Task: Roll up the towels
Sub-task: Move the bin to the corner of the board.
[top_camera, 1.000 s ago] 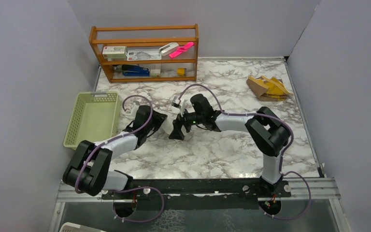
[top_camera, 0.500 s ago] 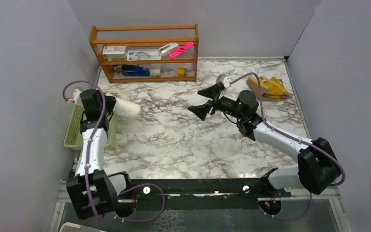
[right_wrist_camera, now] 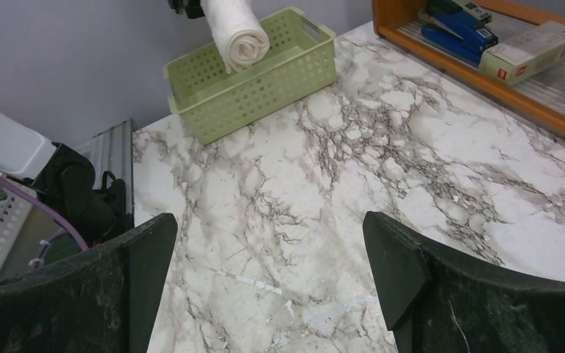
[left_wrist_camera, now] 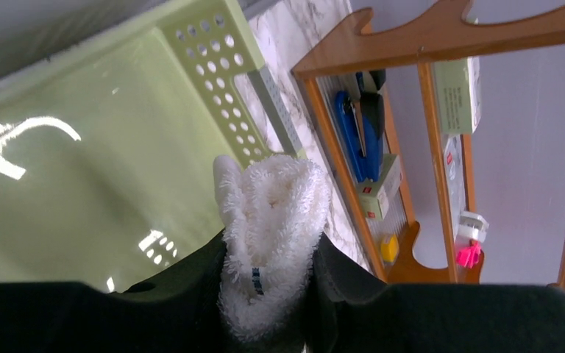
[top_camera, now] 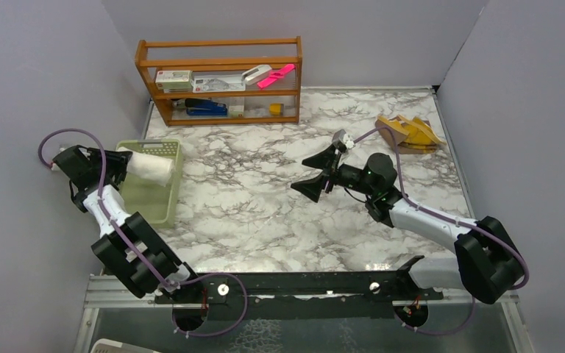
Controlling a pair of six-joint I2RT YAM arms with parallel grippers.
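1. The rolled white terry towel (top_camera: 152,168), fluffy and looped in texture, is clamped at one end by the left gripper (top_camera: 118,165). It is held just above the pale green perforated plastic basket (top_camera: 141,202), apparently so that it can be dropped inside.
2. The roll is stopped from unwinding by that grip.
3. The right gripper (top_camera: 315,173) is spread wide and empty, well right of the basket, above the marble-patterned tabletop (top_camera: 265,220).
4. The crumpled mustard-yellow and tan towel (top_camera: 410,132) is seen unrolled, far right of the basket; it is judged to be next.
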